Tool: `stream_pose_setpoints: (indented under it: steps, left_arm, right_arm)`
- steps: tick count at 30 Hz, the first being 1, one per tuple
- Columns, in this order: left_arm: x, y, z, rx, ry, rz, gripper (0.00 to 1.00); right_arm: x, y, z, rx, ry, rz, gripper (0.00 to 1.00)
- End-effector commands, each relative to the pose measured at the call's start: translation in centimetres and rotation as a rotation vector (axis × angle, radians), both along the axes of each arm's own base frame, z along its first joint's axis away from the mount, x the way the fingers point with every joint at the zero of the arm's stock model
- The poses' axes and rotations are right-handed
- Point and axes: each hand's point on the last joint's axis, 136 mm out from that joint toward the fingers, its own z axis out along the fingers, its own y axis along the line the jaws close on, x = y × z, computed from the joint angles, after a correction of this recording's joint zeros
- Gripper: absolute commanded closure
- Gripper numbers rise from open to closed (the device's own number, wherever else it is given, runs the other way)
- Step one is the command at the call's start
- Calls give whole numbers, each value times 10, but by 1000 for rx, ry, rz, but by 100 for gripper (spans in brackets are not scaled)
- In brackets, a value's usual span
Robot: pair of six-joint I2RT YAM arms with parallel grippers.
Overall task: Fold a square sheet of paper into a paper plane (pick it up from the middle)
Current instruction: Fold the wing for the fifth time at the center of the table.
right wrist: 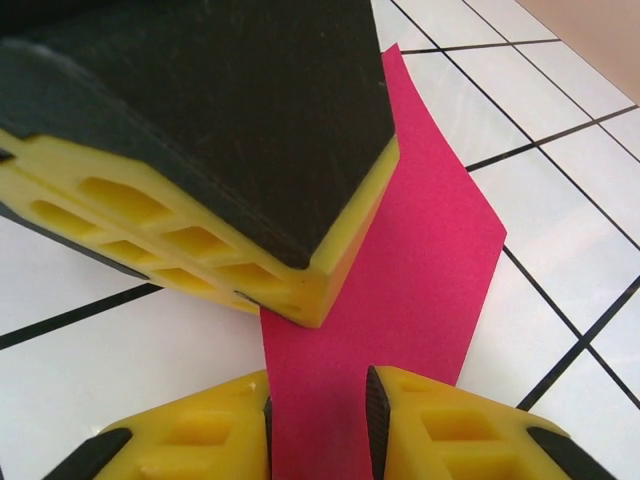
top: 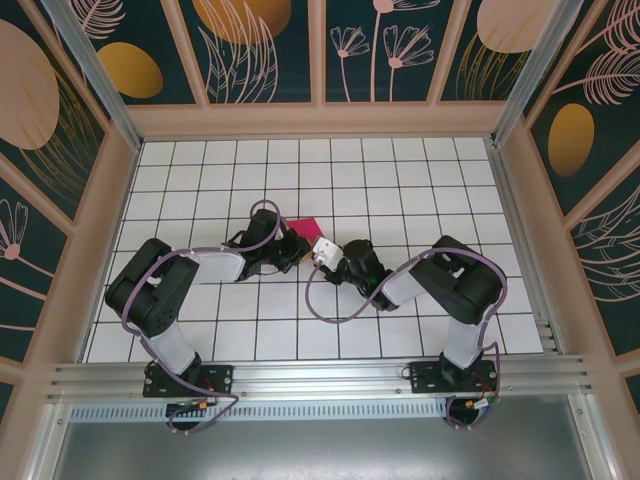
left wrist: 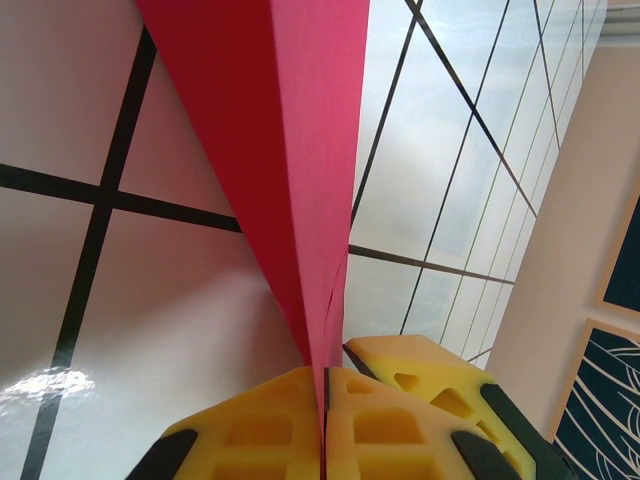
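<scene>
Left fingers (left wrist: 260, 440) tight on pink paper (left wrist: 290, 150)

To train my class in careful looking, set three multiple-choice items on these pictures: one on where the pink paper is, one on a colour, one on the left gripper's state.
1. Where is the pink paper?
A. Between the left gripper and the right gripper, near the middle of the tiled table.
B. At the table's far left corner.
C. At the table's near right corner.

2. What colour are the left gripper's fingers?
A. Blue.
B. White.
C. Yellow.

3. How is the left gripper?
A. Wide open.
B. Shut on the pink paper.
C. Shut on nothing.

Key:
1 A: the overhead view shows the paper where the two grippers meet.
2 C: the left wrist view shows yellow fingers.
3 B: in the left wrist view the fingers meet with the paper pinched between them.
</scene>
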Motion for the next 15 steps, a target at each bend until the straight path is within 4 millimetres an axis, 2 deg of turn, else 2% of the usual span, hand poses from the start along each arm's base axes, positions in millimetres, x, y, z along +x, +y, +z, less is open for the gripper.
stream_pose_setpoints:
  steps: [1, 5, 7, 15]
  left_arm:
    - [3, -3, 16, -18, -11, 3, 91]
    - [4, -1, 20, -17, -20, 3, 88]
    - [10, 6, 24, -8, -34, 19, 82]
    - [34, 48, 59, 76, -146, 108, 55]
  right_arm:
    - [4, 13, 11, 25, -54, 26, 70]
    - [5, 15, 10, 18, -48, 32, 83]
    - [3, 15, 9, 19, -35, 37, 88]
    - [-8, 22, 7, 89, 95, 67, 95]
